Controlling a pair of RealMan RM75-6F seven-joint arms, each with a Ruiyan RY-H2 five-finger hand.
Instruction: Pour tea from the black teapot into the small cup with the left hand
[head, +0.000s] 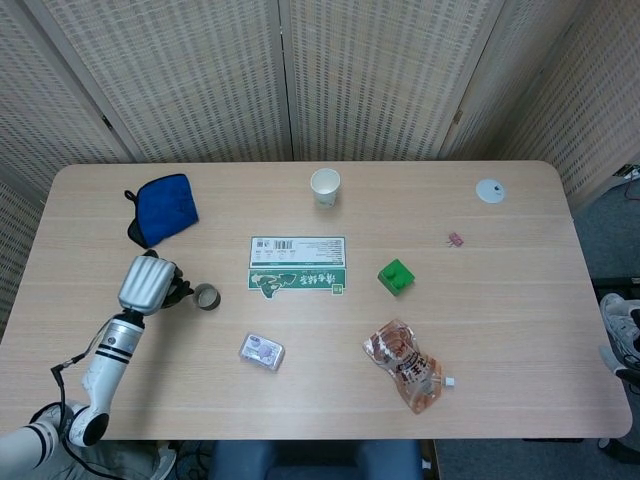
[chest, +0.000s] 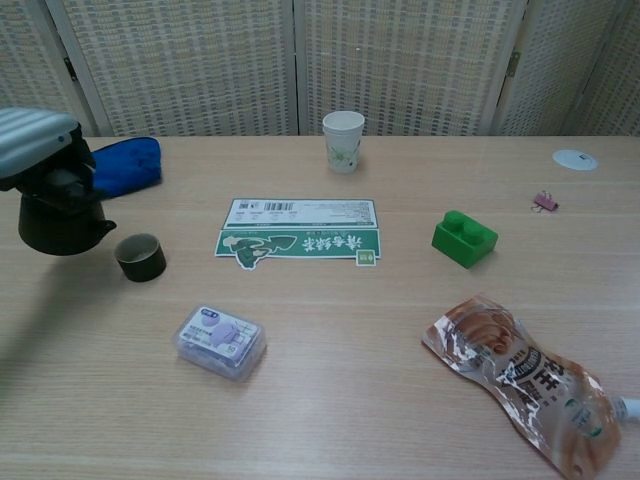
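My left hand (head: 148, 281) (chest: 45, 160) grips the black teapot (chest: 62, 224) from the side and holds it just left of the small dark cup (head: 206, 296) (chest: 140, 256). In the head view the hand's silver back hides most of the teapot (head: 176, 291). The pot stays upright in the chest view, its spout pointing right toward the cup. The cup stands upright on the table, a short gap from the spout. My right hand shows only at the right edge of the head view.
A blue cloth (head: 163, 209) lies behind the teapot. A green-and-white card (head: 297, 265), a lilac box (head: 261, 351), a green block (head: 396, 275), a snack pouch (head: 404, 364), a paper cup (head: 325, 187), a pink clip (head: 455, 239) and a white disc (head: 489, 190) are spread over the table.
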